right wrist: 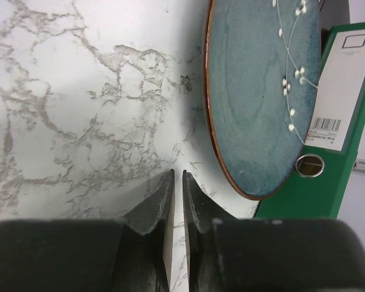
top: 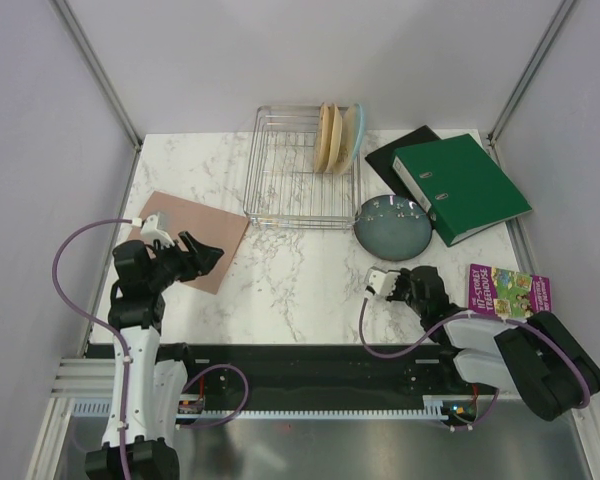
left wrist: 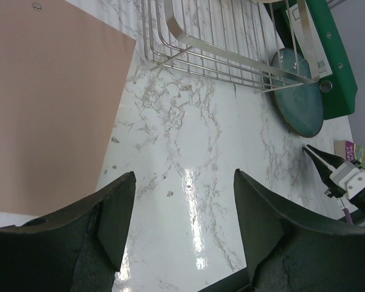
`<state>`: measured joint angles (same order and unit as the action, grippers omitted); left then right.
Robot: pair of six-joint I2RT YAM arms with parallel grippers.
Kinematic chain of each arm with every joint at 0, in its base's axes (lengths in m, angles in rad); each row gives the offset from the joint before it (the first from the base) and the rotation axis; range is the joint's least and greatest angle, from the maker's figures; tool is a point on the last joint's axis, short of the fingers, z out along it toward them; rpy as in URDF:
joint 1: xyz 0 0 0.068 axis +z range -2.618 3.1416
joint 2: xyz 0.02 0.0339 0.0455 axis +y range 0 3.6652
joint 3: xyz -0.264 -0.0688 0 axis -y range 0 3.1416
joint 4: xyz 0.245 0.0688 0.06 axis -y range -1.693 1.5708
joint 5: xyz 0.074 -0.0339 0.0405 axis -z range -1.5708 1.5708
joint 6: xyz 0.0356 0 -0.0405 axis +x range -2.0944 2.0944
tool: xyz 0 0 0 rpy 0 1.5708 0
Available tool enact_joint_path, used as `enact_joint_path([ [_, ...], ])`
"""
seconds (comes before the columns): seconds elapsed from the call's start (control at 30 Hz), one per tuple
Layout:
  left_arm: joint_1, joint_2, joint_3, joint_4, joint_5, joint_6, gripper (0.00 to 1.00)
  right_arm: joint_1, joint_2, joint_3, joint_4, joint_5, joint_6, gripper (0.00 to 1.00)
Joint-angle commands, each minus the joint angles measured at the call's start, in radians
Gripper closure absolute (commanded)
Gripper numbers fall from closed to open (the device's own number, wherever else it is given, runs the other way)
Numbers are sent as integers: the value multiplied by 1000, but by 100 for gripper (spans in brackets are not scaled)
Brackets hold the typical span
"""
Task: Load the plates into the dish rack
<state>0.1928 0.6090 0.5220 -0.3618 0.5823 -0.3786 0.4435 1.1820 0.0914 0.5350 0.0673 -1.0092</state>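
Observation:
The silver wire dish rack point(top: 298, 170) stands at the back middle; its near corner shows in the left wrist view point(left wrist: 231, 61). Three plates stand on edge in its right side: two cream-yellow plates point(top: 329, 137) and a cream plate with a light-blue rim point(top: 353, 135). The dark slate-blue plate point(top: 393, 227) lies on the table right of the rack, leaning on the green binder; it shows in the right wrist view point(right wrist: 261, 91) and the left wrist view point(left wrist: 299, 100). My left gripper point(top: 202, 257) is open and empty, well above the left table point(left wrist: 184, 182). My right gripper point(top: 377, 281) is shut and empty, just short of the blue plate point(right wrist: 177, 176).
A green ring binder point(top: 458, 187) lies on a black folder point(top: 400, 152) at the back right. A pinkish-brown board point(top: 198, 238) lies at the left, under my left gripper. A purple-and-green booklet point(top: 510, 291) lies at the right edge.

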Motion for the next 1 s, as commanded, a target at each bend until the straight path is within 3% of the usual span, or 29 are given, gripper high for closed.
enact_joint_path([
  [0.0, 11, 11, -11, 41, 34, -32, 27, 9, 30, -13, 62, -52, -72, 83],
  [0.3, 11, 9, -17, 52, 42, -36, 27, 11, 80, 47, 14, -90, -95, 82],
  [0.37, 10, 6, -19, 53, 44, -37, 27, 11, 88, 54, 8, -90, -97, 89],
  [0.53, 11, 3, -22, 55, 47, -39, 27, 11, 106, 76, 14, -90, -108, 95],
  [0.73, 11, -2, -25, 58, 51, -40, 27, 11, 151, 99, 29, -92, -126, 86],
  [0.8, 11, 0, -27, 63, 51, -43, 27, 9, 156, 111, 11, -93, -129, 92],
  [0.83, 13, -3, -28, 61, 53, -43, 27, 11, 156, 113, 5, -92, -131, 100],
  [0.97, 11, -11, -28, 61, 51, -42, 27, 9, 125, 114, -35, -81, -135, 100],
])
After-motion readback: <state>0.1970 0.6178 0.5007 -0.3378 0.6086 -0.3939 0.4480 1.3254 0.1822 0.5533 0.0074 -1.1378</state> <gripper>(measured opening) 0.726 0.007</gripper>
